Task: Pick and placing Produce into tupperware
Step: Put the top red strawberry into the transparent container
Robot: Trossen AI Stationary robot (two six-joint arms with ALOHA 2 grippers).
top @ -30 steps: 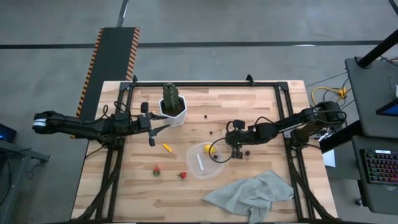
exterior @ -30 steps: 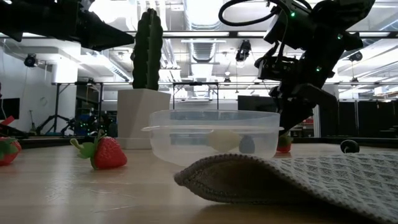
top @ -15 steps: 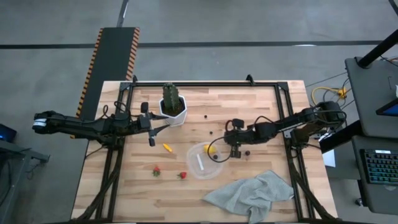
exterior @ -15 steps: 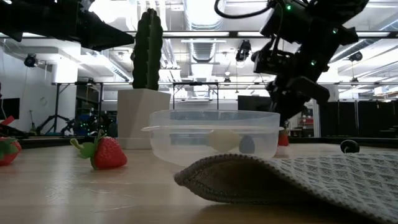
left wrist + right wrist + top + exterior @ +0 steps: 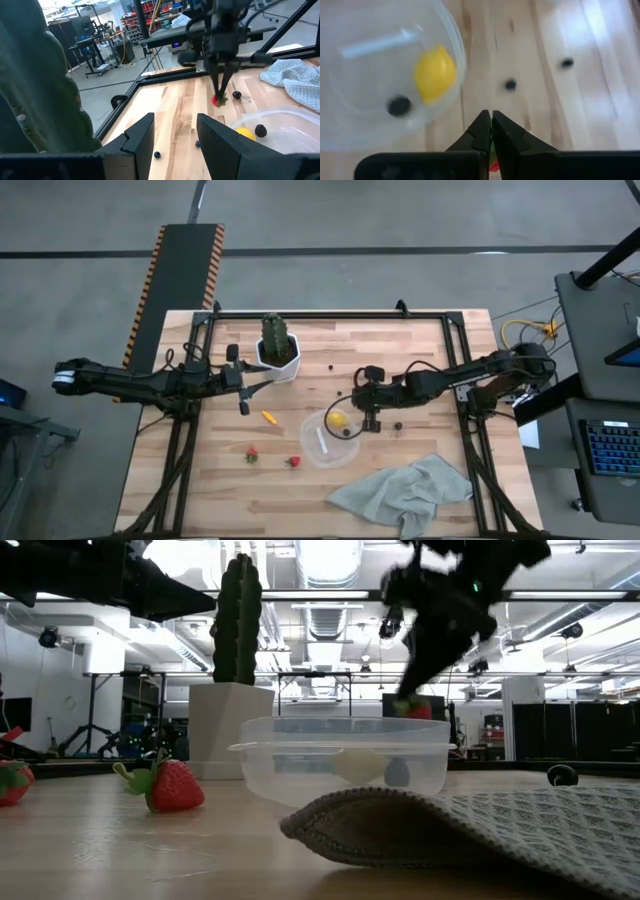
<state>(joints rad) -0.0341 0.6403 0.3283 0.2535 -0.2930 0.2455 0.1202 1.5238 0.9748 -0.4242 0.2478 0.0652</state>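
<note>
Change since earlier frame: right claw (image 5: 412,705) has lifted off the desk and shifted toward the container, carrying a strawberry (image 5: 418,711); left arm unchanged.
Right claw: pinched shut on the strawberry, held above the desk just beside the container's (image 5: 312,442) right rim.
Left claw: (image 5: 247,390) fingers partly open, holding nothing, parked near the cactus pot (image 5: 279,356) toward the desk's left edge.
Step in hand: carry the strawberry fully over the rim, lower it, then release; a release at the rim risks a bounce out.
Container: middle of the desk, nearer the front edge; holds one lemon (image 5: 338,419), one dark berry (image 5: 347,434).
Count, strawberries: three, two on the desk (image 5: 251,452) (image 5: 294,462).
Count, carrot: one (image 5: 268,417).
Count, loose berries: at least three (image 5: 401,423).
Count, cloth: one (image 5: 405,492), front right corner.
</note>
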